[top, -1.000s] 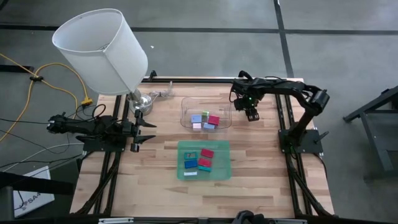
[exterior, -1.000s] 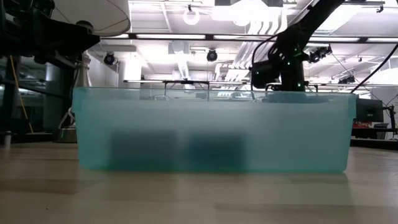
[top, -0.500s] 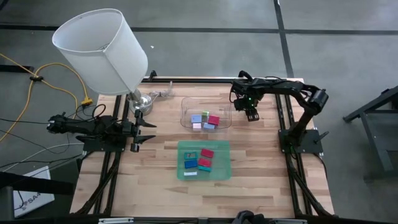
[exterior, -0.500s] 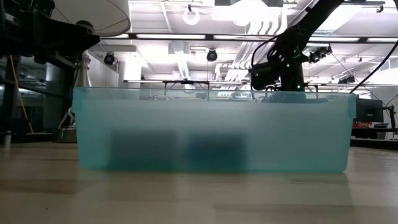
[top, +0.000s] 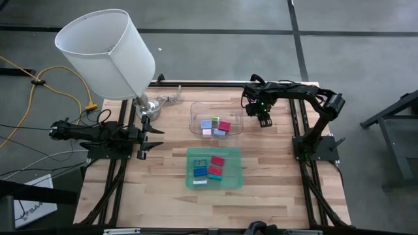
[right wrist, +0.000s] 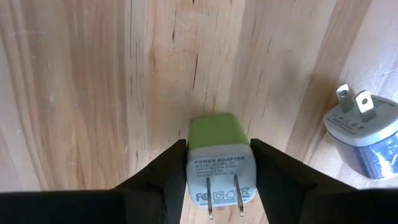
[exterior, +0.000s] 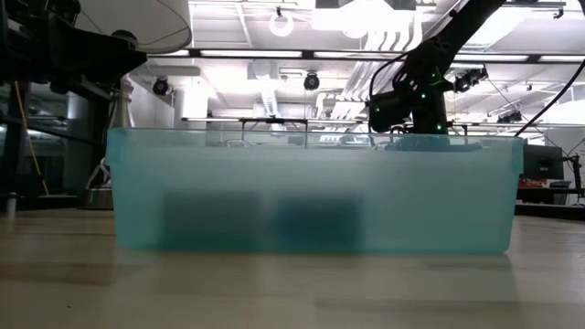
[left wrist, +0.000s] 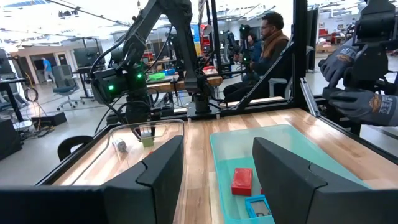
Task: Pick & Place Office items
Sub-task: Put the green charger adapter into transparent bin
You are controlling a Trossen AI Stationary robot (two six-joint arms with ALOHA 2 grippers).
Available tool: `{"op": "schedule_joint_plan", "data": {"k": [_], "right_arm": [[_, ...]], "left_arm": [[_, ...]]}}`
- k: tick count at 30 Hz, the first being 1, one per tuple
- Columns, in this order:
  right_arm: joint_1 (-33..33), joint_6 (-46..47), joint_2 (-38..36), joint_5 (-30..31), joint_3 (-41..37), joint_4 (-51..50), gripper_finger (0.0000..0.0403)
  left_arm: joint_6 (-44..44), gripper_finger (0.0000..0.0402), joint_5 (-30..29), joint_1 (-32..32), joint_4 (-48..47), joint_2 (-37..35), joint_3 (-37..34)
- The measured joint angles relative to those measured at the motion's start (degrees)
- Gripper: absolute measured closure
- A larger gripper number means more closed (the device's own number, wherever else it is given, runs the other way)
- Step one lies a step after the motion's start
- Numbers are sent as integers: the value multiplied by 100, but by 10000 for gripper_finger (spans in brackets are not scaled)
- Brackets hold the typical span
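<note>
Right wrist view: right gripper fingers clamp a green plug adapter on the table; left gripper waits, fingers apart.

The green-and-white plug adapter bears the printed heading "POWER ADAPTER" on its pronged face; the smaller lines beneath are illegible.

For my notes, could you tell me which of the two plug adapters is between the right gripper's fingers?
The green adapter sits between the right gripper fingers; the blue-grey adapter lies apart, beside it on the table.
</note>
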Motion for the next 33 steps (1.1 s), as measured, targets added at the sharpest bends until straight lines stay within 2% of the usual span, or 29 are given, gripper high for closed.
{"op": "schedule_joint_plan", "data": {"k": [8,16,21,33], "right_arm": [[52,308,-4,55,2,10,259],[291,535,-7,669,98,-29,258],[466,914,-7,602,484,-340,258],[1029,1576,-7,759,1953,-1835,257]], "left_arm": [[0,215,0,-1,-1,0,0],[0,215,0,0,-1,0,2],[0,215,1,0,-2,-2,2],[0,215,2,-1,-2,0,1]]}}
